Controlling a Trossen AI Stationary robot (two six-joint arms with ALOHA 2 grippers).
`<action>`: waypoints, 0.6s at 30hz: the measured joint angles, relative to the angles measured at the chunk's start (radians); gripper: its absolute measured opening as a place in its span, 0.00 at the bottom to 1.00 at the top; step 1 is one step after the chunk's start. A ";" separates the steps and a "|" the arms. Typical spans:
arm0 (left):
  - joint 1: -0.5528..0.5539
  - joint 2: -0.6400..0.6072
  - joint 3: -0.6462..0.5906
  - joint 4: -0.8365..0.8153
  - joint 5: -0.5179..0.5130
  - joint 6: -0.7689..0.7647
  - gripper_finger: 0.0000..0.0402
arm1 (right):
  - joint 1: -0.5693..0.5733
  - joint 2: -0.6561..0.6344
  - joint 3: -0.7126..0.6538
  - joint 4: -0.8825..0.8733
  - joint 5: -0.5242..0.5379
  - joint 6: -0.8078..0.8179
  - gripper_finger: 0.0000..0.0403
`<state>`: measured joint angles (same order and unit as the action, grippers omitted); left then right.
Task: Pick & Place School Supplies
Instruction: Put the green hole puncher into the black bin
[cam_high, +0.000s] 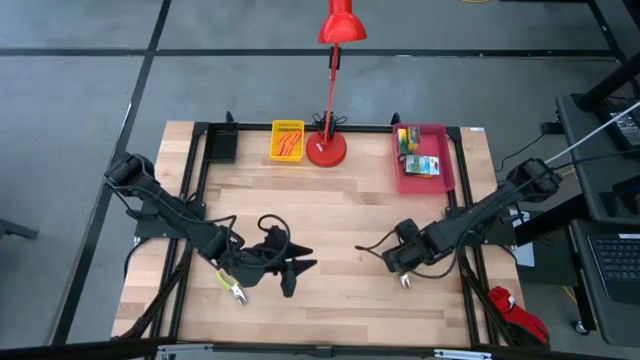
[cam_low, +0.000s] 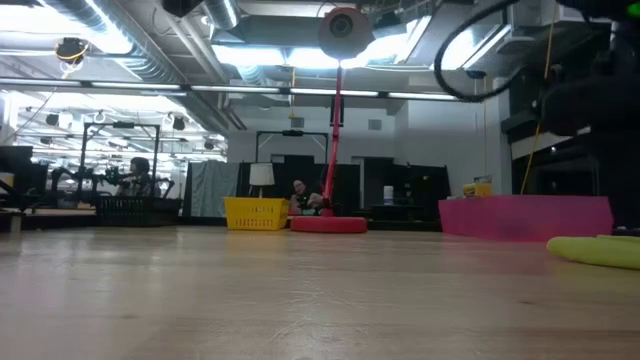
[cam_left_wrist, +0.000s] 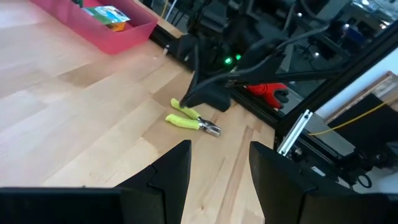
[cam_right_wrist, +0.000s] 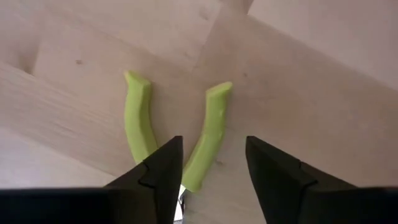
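Note:
One pair of pliers with lime-green handles (cam_right_wrist: 205, 137) lies flat on the wooden table, right under my right gripper (cam_right_wrist: 212, 142). That gripper is open and points down, a finger on either side of one handle. In the high view it stands at the near right (cam_high: 403, 268). A second pair of pliers (cam_high: 232, 285) lies near the front left, beside my left arm. My left gripper (cam_high: 290, 268) is open, holds nothing, and hovers near the table's middle, facing the right arm. Crayon boxes (cam_high: 422, 166) lie in the pink tray (cam_high: 447, 160). Orange pieces (cam_high: 288, 146) lie in the yellow tray (cam_high: 276, 128).
A red desk lamp stands on its round base (cam_high: 327, 150) at the far middle, between the yellow and pink trays. A black tray (cam_high: 222, 143) sits at the far left. A red and black glove lies off the table's near right corner. Bare wood lies between the two arms.

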<state>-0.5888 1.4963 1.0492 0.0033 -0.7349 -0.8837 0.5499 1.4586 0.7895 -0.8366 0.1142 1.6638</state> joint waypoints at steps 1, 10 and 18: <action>-0.001 0.000 0.000 0.008 0.001 0.008 0.40 | 0.000 0.013 0.000 0.005 -0.002 0.000 0.45; -0.022 0.000 0.000 0.053 0.003 0.033 0.40 | 0.000 0.113 0.000 0.074 -0.026 0.000 0.39; -0.048 0.000 -0.001 0.069 0.004 0.030 0.40 | 0.002 0.128 0.003 0.107 -0.002 -0.001 0.10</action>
<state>-0.6367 1.4963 1.0485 0.0720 -0.7311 -0.8537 0.5518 1.5864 0.7924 -0.7301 0.1127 1.6627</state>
